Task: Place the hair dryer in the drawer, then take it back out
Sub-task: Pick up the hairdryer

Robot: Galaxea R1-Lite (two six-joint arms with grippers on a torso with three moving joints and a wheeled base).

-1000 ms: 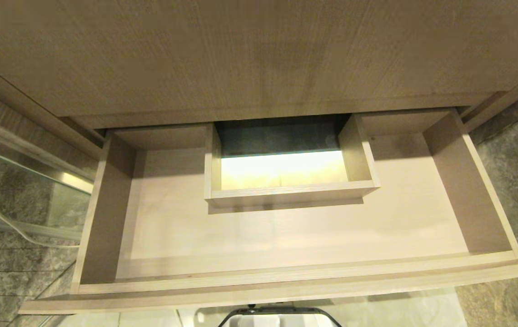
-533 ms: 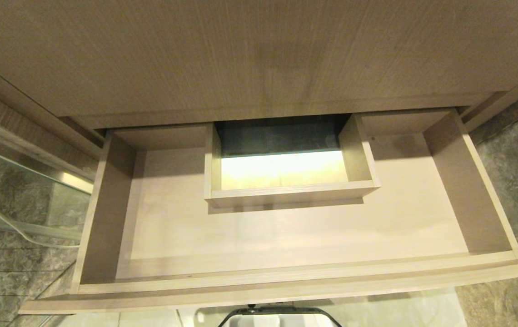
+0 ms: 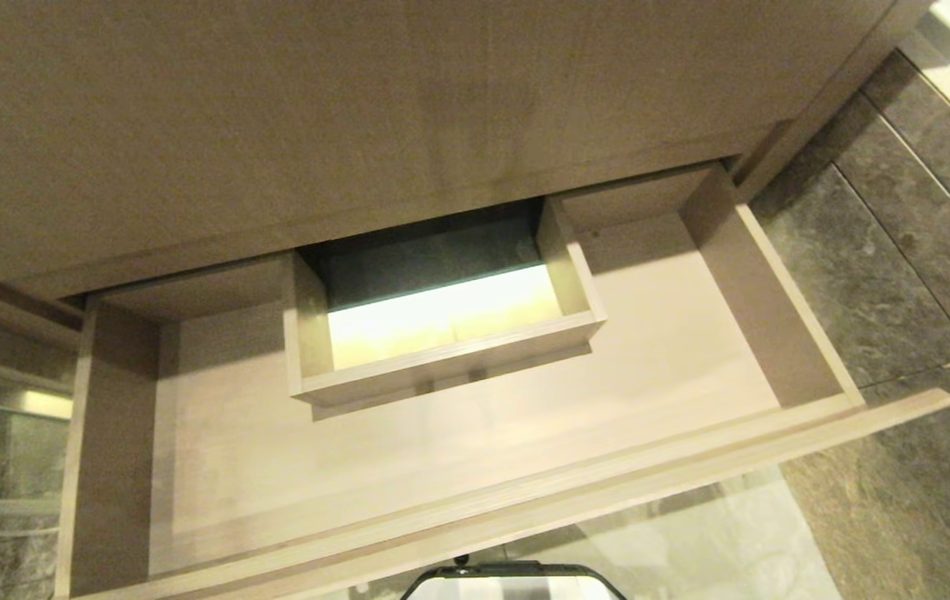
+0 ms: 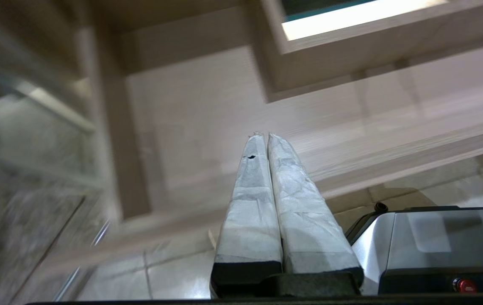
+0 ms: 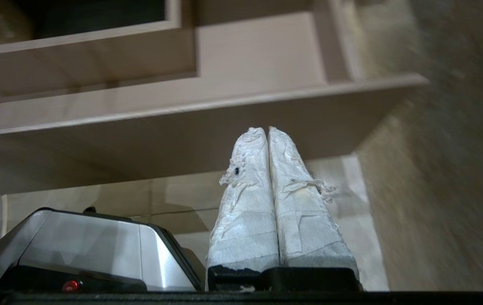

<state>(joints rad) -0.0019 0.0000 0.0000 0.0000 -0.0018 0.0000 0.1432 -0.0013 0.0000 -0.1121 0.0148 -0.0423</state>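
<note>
Both grippers are closed on nothing: the left gripper [image 4: 262, 134] and the right gripper [image 5: 262, 128] hang low by the robot's silver base [image 5: 84, 245], short of the wide pale-wood drawer [image 3: 475, 517], which stands pulled out. The hair dryer shows in no view — the drawer's beige floor is bare around its boxed cut-out [image 3: 442, 367]. Judgement: find the dryer first, then open one gripper wide before approaching its handle.
</note>
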